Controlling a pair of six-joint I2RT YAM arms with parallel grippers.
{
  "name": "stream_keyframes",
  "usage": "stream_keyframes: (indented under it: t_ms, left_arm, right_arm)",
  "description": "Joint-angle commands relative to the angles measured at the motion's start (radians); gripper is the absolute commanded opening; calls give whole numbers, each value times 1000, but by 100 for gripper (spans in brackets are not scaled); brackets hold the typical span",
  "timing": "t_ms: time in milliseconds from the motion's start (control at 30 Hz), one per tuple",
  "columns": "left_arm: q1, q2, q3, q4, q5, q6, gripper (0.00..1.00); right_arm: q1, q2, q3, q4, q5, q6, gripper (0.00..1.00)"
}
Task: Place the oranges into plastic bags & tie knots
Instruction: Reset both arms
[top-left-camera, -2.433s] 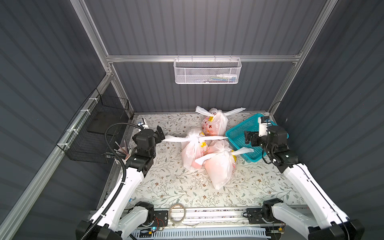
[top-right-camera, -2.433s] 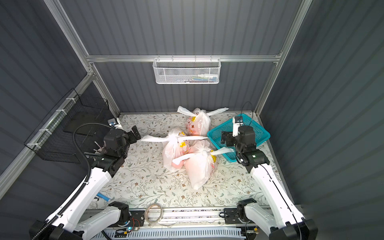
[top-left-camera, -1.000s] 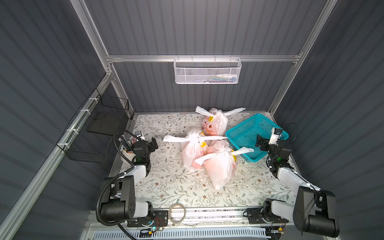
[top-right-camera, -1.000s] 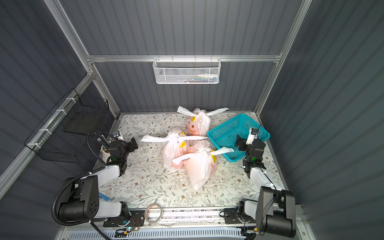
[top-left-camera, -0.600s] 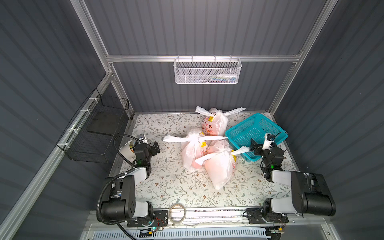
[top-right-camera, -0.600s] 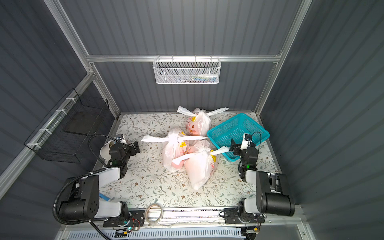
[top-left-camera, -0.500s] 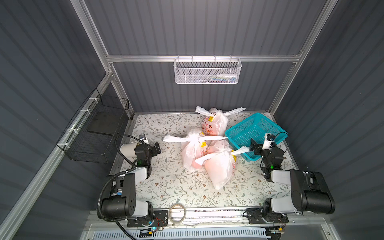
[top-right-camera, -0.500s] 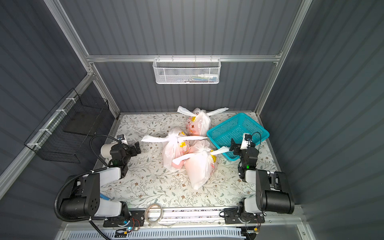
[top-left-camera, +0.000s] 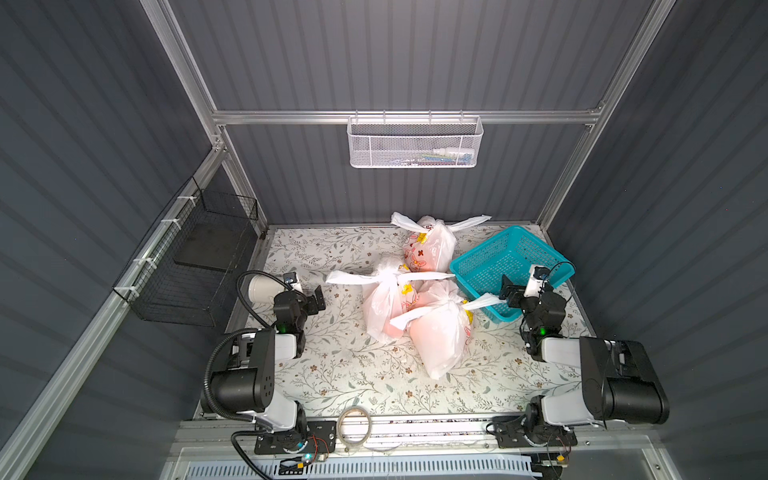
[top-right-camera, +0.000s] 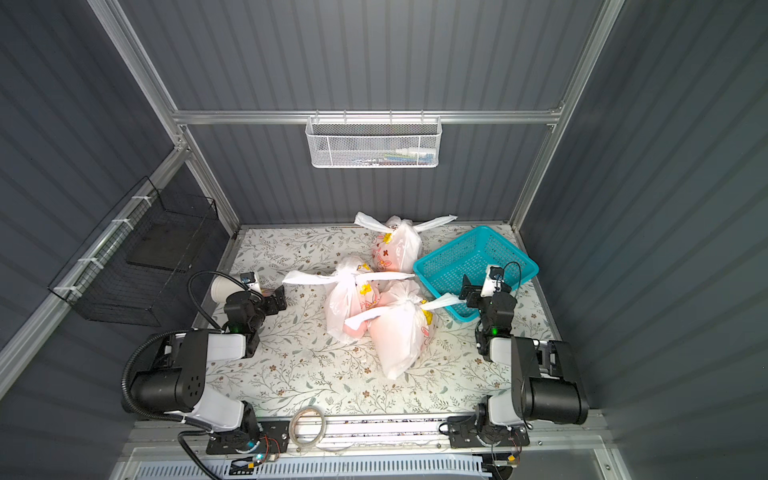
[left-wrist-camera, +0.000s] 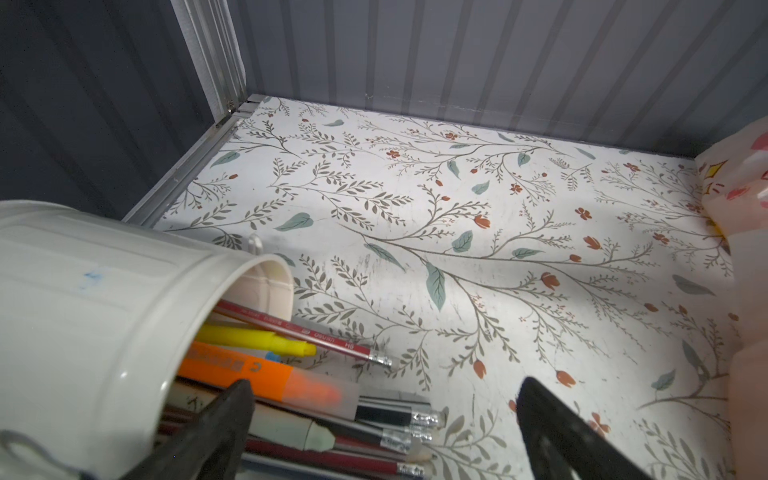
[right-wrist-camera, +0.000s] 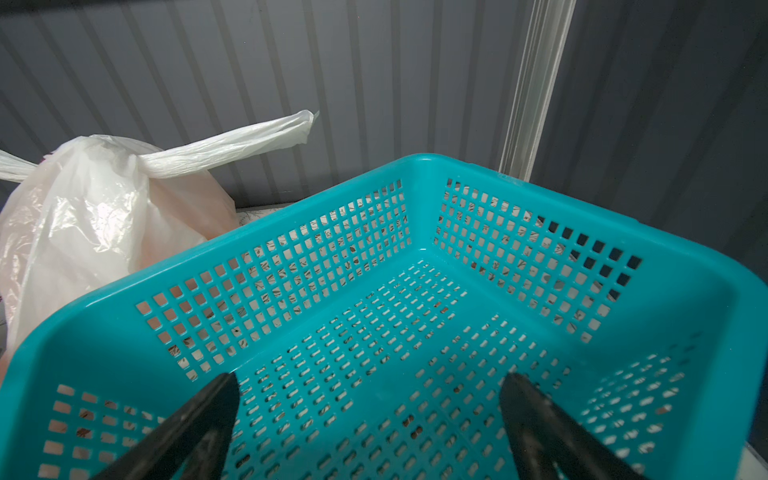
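Note:
Three tied plastic bags lie mid-table in both top views: a back one (top-left-camera: 430, 249), a middle one (top-left-camera: 380, 303) and a front one (top-left-camera: 440, 336). Each has a knot (top-left-camera: 451, 305) with handle ends sticking out sideways. The oranges show only as an orange-pink tint through the plastic (top-right-camera: 395, 332). My left gripper (top-left-camera: 313, 299) (left-wrist-camera: 382, 395) is open and low at the table's left side, well apart from the bags. My right gripper (top-left-camera: 513, 291) (right-wrist-camera: 370, 390) is open over the teal basket's near rim, beside the front bag's handle end, holding nothing.
The teal lattice basket (top-left-camera: 515, 257) sits at the back right. A tipped white cup (top-left-camera: 259, 286) spills pens and pencils (left-wrist-camera: 316, 399) under my left gripper. A black wire basket (top-left-camera: 195, 257) hangs on the left wall, a white mesh one (top-left-camera: 415, 143) on the back wall. A tape roll (top-left-camera: 353, 424) lies at the front edge.
Both arms have folded down and drawn back toward the table's front sides, both grippers staying open. Over the last half second they barely move. The bags have not moved.

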Motion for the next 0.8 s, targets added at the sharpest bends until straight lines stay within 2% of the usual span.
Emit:
stream_keyframes:
  t_ms: [0, 167, 333, 400, 433, 500, 767]
  left_arm:
    - [4, 39, -39, 129, 24, 32, 100]
    - [1, 165, -87, 366, 43, 41, 100]
    - [-2, 155, -32, 245, 65, 53, 100]
    - [-14, 146, 39, 83, 38, 61, 100]
    - [-43, 150, 63, 48, -22, 77, 100]
    - [-68, 157, 80, 25, -64, 92, 100]
    - [-68, 155, 77, 25, -64, 90, 100]
  right_arm:
    - [6, 17, 1, -66, -2, 28, 99]
    - [7, 16, 3, -68, 1, 27, 99]
    - [6, 16, 4, -69, 1, 26, 99]
    - [6, 16, 4, -69, 1, 26, 99]
    - [6, 17, 4, -69, 2, 26, 99]
    - [6, 16, 4, -69, 2, 26, 99]
    - [7, 16, 3, -69, 3, 26, 99]
